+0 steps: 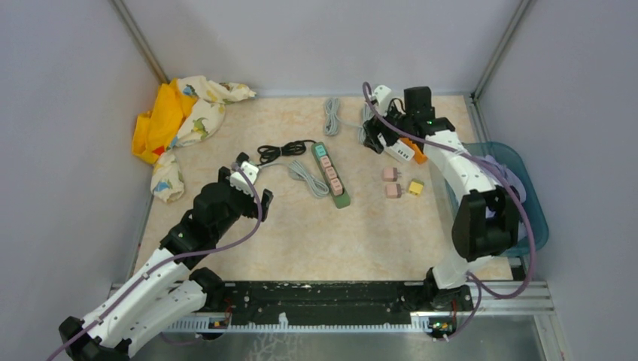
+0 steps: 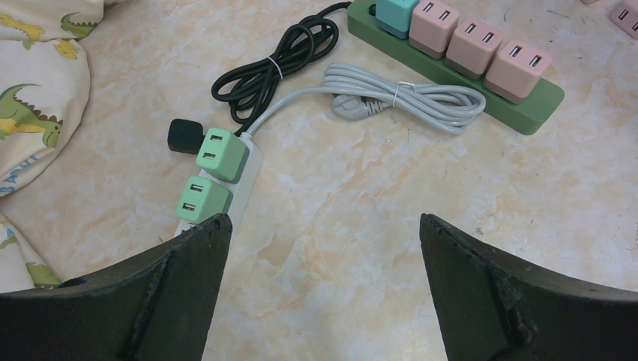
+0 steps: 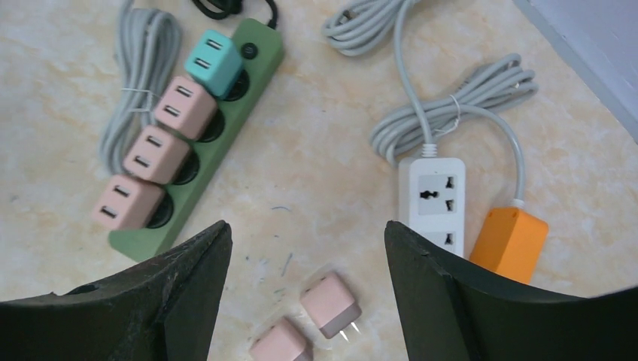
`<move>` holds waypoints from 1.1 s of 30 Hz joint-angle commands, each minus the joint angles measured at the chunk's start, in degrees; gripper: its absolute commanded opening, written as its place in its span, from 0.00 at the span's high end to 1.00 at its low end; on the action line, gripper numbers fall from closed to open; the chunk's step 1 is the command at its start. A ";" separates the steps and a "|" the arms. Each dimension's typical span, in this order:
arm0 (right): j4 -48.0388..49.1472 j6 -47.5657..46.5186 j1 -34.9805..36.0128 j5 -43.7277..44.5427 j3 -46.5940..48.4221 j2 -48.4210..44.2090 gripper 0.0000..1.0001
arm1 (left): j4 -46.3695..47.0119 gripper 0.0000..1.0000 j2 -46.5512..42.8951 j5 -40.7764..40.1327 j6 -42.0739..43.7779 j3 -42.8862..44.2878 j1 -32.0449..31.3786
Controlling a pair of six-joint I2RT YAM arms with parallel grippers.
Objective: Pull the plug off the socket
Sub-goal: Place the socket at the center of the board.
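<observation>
Hovering over the counter (image 2: 376,195) with the left pincer (image 2: 322,219) spread wide and empty. Found the green plugs (image 2: 222,154) seated in the white strip (image 2: 247,184) ahead, left of centre, just beside the left jaw, strip running lengthwise away. Had the right pincer (image 3: 306,226) parted, empty, farther off.

Spotting a dinosaur-print cloth (image 1: 202,113) sitting crumpled in the far left corner, wrapping partly around a yellow cloth (image 1: 154,124) and touching it. Also trailing down along the left wall toward the near side. Seeing green dinosaurs on cream up close in the left wrist view. Noticing a see-through teal tub (image 1: 519,159) sitting at the right edge of the beige marbled tabletop (image 1: 338,241), holding something pale, not managing to tell what. Getting plain grey walls (image 1: 316,37) closing in on three sides.
</observation>
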 commanded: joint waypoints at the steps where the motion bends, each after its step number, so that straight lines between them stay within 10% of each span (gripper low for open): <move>1: 6.60 2.74 -0.32 -9.87 -4.04 -8.82 0.26 | 2.10 0.00 -0.16 0.69 0.38 -0.71 0.37; 19: 41.36 21.07 -0.38 -28.75 -30.06 -27.01 0.15 | 3.09 0.00 0.85 0.13 1.19 -1.59 0.39; 33: 43.89 23.18 1.56 -29.40 -31.79 -24.87 0.15 | 2.94 0.00 0.67 0.64 1.17 -1.61 0.39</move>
